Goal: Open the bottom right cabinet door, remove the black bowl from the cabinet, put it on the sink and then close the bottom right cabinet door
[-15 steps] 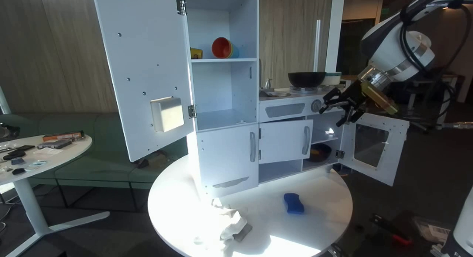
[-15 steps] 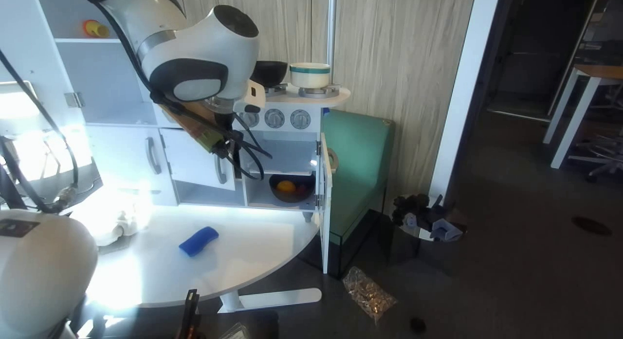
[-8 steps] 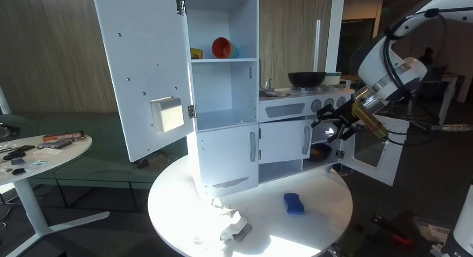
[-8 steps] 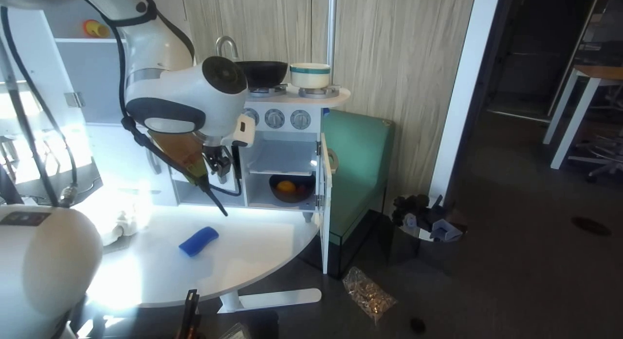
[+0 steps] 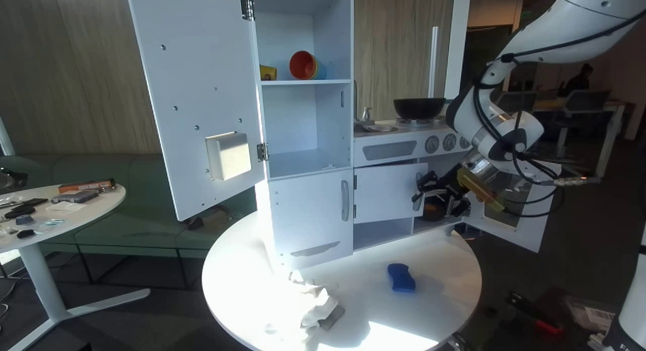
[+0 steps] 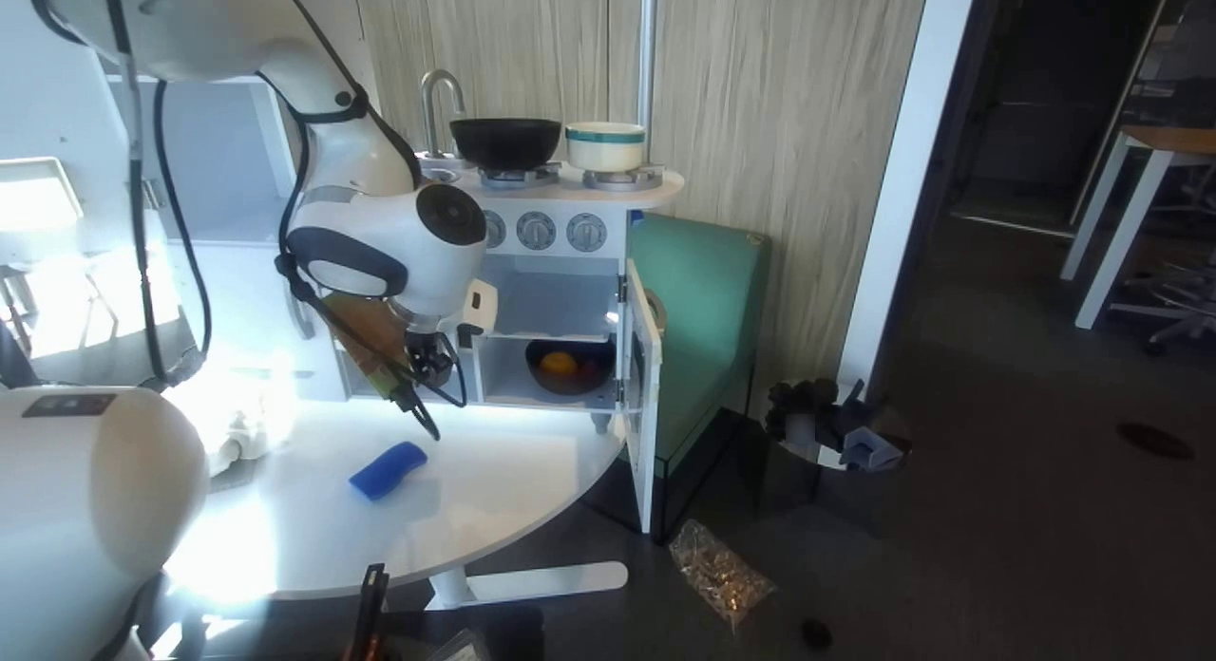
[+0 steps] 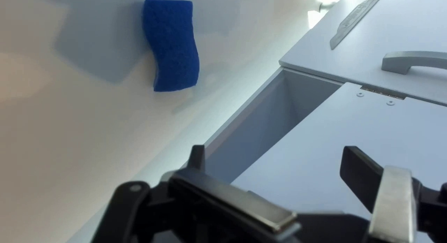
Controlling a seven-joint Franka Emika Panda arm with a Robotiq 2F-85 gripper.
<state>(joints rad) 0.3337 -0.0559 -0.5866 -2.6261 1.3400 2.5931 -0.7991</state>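
Wood panelling (image 6: 779,120) rises behind a round white table (image 5: 363,273), and sunlight glares across it toward the lower left of the frame. I count one blue sponge (image 5: 401,278) on the table, low in the frame in an exterior view, and one crumpled white cloth (image 5: 318,305) to its left.

The cabinet (image 6: 616,245) carries three round knobs (image 6: 536,231) and two burners (image 6: 641,179); a wide dark pan (image 6: 505,146) and a cream pot with a green band (image 6: 605,156) each sit on one. The sink (image 5: 379,129) lies to the left of the pan, by its tap (image 6: 428,115).

The tall cupboard (image 5: 290,119), upper middle, holds one orange-lined cup (image 5: 304,65) lying on its side and one yellow piece (image 5: 268,73), partly hidden. Its plain door (image 5: 197,78), upper left, stands wide.

The bottom right cabinet door (image 6: 648,433), the windowed one, hangs open. Below the shelf (image 6: 551,336) behind it, toward the middle of the frame in an exterior view, sits the black bowl (image 6: 570,385), with one round orange thing (image 6: 559,363) and something reddish (image 6: 589,368) in it.

The gripper (image 7: 274,154) is in front of the cabinet, its fingers (image 7: 359,176) spread wide, and the middle door (image 7: 335,136) shows between them. In an exterior view it partly covers the bowl; whether it touches that door, I can't tell from here.
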